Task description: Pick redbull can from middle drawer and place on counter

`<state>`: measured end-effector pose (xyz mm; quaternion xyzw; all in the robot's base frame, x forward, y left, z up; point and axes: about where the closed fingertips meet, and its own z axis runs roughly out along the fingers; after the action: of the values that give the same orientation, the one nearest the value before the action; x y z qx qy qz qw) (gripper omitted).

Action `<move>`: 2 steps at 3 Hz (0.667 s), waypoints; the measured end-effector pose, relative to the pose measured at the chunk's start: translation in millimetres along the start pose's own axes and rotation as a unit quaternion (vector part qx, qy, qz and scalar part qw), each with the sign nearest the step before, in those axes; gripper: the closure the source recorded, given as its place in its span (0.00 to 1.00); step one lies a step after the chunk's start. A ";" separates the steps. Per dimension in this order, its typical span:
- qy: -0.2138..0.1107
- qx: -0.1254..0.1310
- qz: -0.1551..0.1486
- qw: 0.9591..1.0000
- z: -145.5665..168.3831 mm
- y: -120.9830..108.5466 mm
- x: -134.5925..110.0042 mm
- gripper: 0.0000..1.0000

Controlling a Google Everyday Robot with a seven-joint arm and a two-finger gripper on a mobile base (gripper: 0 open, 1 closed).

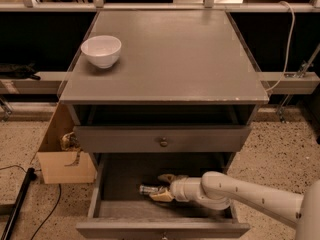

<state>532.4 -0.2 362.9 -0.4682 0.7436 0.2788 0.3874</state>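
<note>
The middle drawer is pulled open below the closed upper drawer. The redbull can, slim and silver, lies on its side on the drawer floor. My gripper reaches into the drawer from the right on a white arm. One finger is behind the can's right end and one is in front of it, and both are closing on it. The can still rests low in the drawer. The counter is the flat grey top of the cabinet.
A white bowl stands on the counter's left rear part. A cardboard box sits on the floor left of the cabinet. A black cable runs over the floor at the lower left. Shelves and rails stand behind the cabinet.
</note>
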 end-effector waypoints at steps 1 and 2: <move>0.000 0.000 0.000 1.000 0.0 0.0 0.0 0.97; 0.004 -0.001 -0.002 1.000 -3.7 1.9 -4.7 1.00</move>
<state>530.8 0.0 368.9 -0.4713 0.7438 0.2764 0.3850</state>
